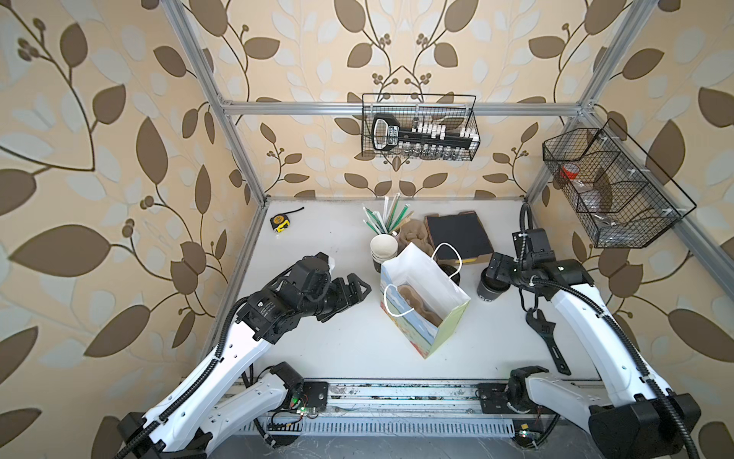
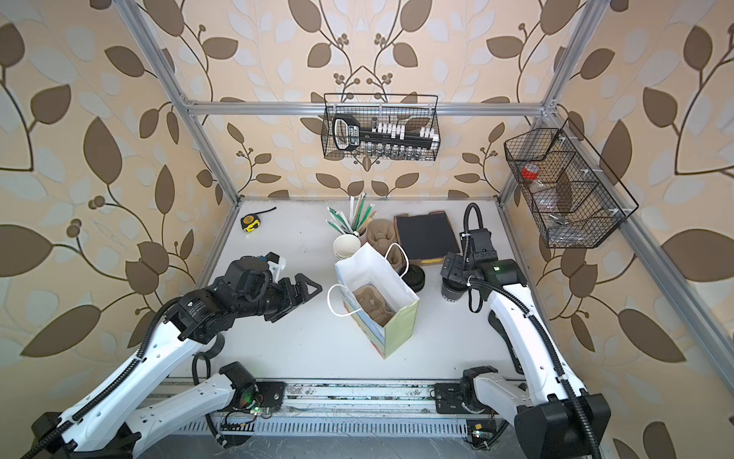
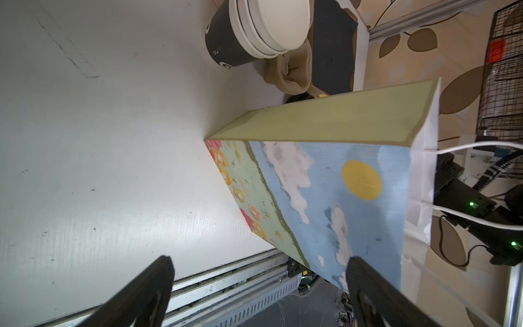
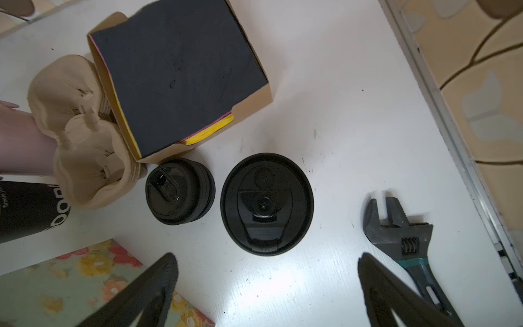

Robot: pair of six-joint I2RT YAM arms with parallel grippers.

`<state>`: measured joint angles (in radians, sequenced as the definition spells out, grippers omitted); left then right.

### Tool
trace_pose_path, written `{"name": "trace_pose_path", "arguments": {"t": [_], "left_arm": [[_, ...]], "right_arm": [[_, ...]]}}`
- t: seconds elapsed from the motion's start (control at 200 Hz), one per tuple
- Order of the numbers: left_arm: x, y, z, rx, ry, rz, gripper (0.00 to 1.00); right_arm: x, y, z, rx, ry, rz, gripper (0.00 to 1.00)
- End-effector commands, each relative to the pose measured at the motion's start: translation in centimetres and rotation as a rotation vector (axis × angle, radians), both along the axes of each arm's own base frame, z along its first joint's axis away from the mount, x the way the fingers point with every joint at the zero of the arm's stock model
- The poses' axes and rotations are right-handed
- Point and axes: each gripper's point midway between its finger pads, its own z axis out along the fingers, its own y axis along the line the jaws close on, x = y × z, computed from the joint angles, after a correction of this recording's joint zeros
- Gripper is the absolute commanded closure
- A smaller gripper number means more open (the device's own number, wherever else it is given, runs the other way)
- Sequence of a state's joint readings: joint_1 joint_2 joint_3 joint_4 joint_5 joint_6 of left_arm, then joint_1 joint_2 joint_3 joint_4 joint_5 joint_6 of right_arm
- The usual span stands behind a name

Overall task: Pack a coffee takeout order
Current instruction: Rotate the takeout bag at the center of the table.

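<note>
A black paper cup stands closed under its round black lid, right of the paper bag. A tan cup carrier lies in the bag's bottom. Dark sheets top a stack in a cardboard box behind. My right gripper hangs open just above the lidded cup, holding nothing. Left of the bag, my left gripper is open and empty, one fingertip close to the bag's painted side.
Stacked cups, straws, spare carriers and a stack of lids crowd the area behind the bag. A wrench lies by the right arm. A tape measure sits far left. Wire baskets hang on the frame.
</note>
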<state>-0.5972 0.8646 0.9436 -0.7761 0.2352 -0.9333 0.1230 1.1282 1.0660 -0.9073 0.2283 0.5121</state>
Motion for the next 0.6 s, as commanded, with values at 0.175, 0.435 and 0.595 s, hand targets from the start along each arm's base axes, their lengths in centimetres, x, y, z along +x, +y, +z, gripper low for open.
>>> {"name": "trace_pose_path", "arguments": {"t": [0.175, 0.435, 0.595], "left_arm": [[0.9, -2.9, -3.9, -0.053, 0.068, -0.024, 0.03], [2.4, -5.3, -6.3, -0.043, 0.107, -0.035, 0.03], [3.4, -5.7, -8.0, -0.004, 0.122, -0.026, 0.02]], "right_arm": [[1.7, 0.1, -3.1, 0.007, 0.031, -0.022, 0.03], [2.1, 0.4, -3.5, 0.019, 0.01, -0.003, 0.05], [2.0, 0.1, -3.2, 0.009, -0.005, -0.012, 0.05]]}}
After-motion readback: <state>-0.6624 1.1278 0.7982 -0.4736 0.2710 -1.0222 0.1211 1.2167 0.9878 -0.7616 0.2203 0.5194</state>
